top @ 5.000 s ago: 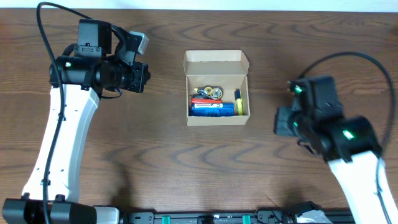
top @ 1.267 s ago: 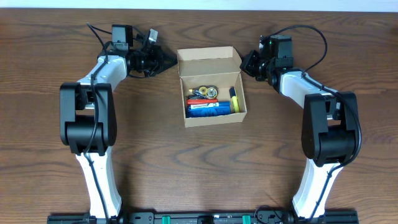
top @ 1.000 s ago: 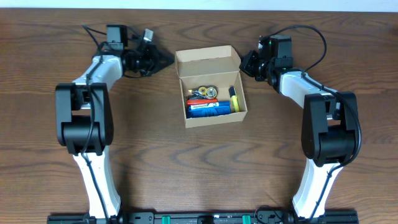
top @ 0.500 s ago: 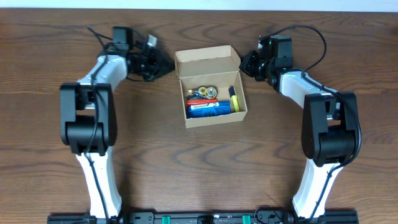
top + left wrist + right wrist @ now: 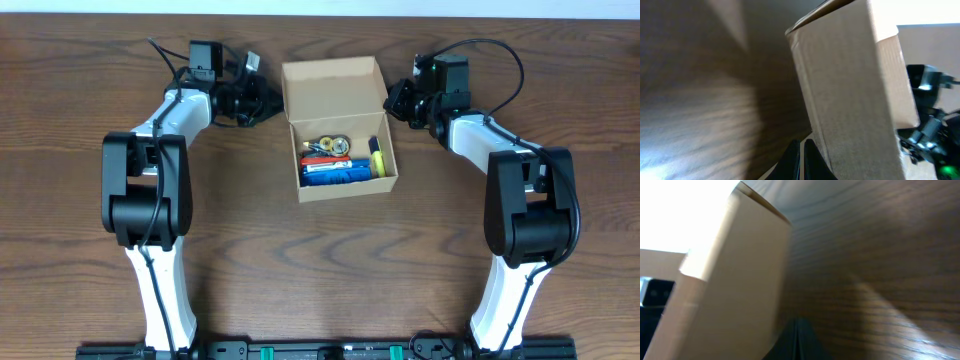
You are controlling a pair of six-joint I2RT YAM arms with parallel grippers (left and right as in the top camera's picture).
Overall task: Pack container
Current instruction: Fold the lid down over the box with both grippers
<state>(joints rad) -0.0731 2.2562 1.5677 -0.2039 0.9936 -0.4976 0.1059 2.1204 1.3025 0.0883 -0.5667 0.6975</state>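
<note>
The container (image 5: 330, 82) sits upper centre, flap lid open. Inside lie a blue item (image 5: 335, 176), a red piece (image 5: 320, 161), a yellow item (image 5: 377, 163) and round metal bits (image 5: 336, 148); any lettering is too small to read. The left gripper (image 5: 270, 98) and right gripper (image 5: 392, 100), both pressed together, flank the lid.

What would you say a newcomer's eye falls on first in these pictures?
The open cardboard box near the back of the wooden table, its lid flap folded back, with a blue item and a yellow one inside. Then the left fingers and right fingers, shut, reaching in at either end of the flap.
</note>
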